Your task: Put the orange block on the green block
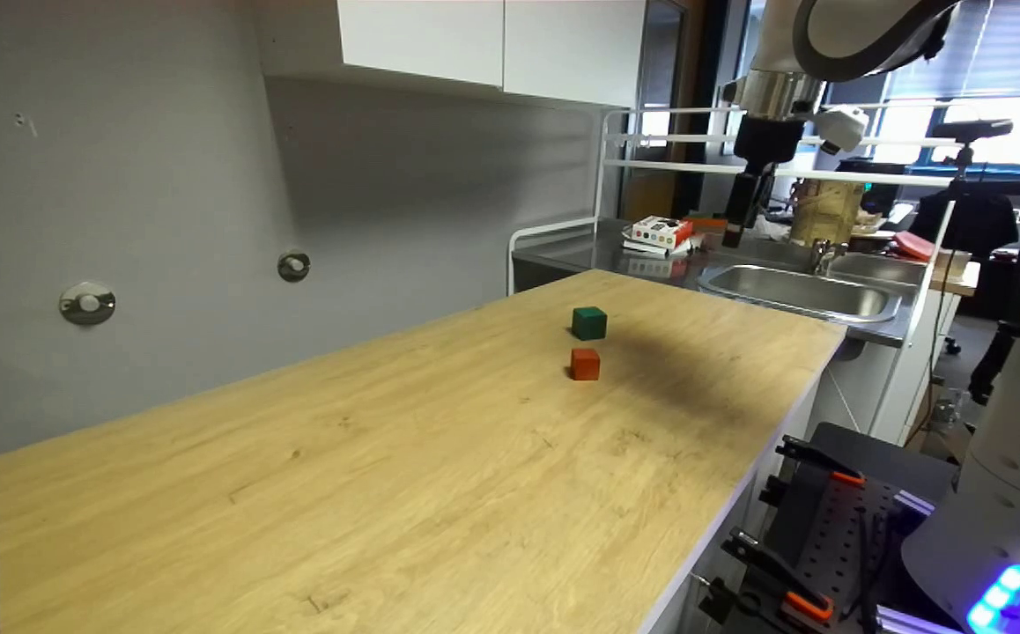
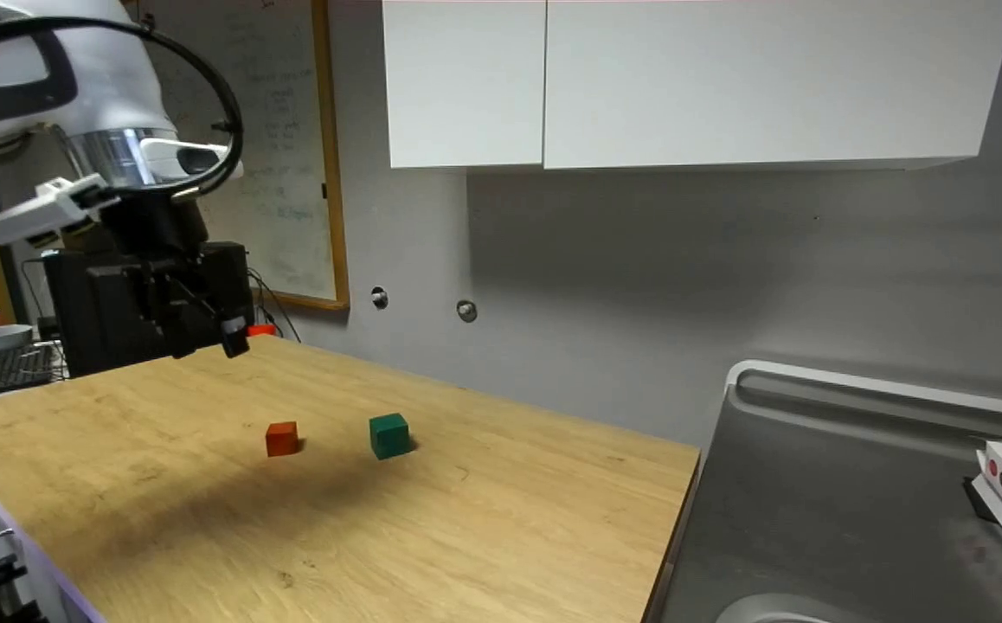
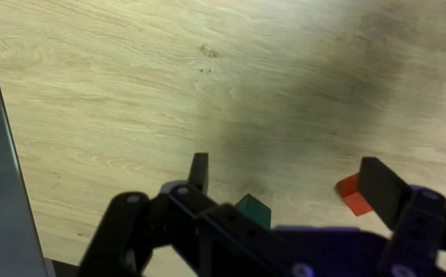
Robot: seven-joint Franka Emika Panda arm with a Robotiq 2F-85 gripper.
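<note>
The orange block (image 1: 585,364) lies on the wooden table, and it also shows in an exterior view (image 2: 282,439). The green block (image 1: 589,323) sits a short gap away, also visible in an exterior view (image 2: 390,436). My gripper (image 1: 735,236) is well above the table, apart from both blocks; it also shows in an exterior view (image 2: 208,346). In the wrist view my gripper (image 3: 284,157) is open with nothing between its fingers. There the right finger partly hides the orange block (image 3: 357,201), and the left finger linkage partly hides the green block (image 3: 257,211).
The wooden table (image 1: 369,475) ends at a metal counter (image 2: 812,510) with a sink (image 1: 796,291). A small box (image 1: 661,232) stands on that counter. White cabinets (image 2: 691,86) hang on the wall above. Black clamps (image 1: 774,563) sit by the robot base.
</note>
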